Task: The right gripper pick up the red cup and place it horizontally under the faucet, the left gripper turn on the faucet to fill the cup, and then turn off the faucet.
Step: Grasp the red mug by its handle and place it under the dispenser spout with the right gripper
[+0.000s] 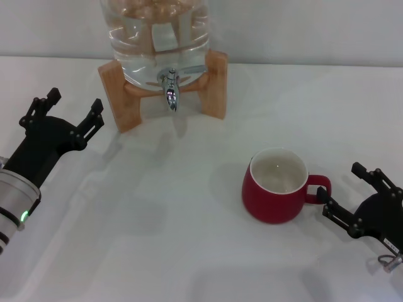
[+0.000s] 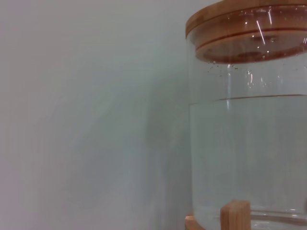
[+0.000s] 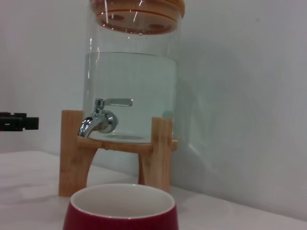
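Two grippers flanked a white table [image 1: 157,251]. Water jug [image 1: 154,31] on wooden stand [image 1: 214,82] stood at the far edge, faucet [image 1: 170,88] pointing down. Left gripper [image 1: 66,110] hovered left of the stand, prongs spread, empty. Right gripper [image 1: 346,192] sat just beside the red cup's [image 1: 275,192] handle, prongs spread. Cup stood upright, well short of the faucet.

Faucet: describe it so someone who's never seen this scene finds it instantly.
Find the clear water jug on its wooden stand at the table's far edge. The faucet sticks out low between the stand's legs: the only shiny chrome part, with a downward spout and side lever.
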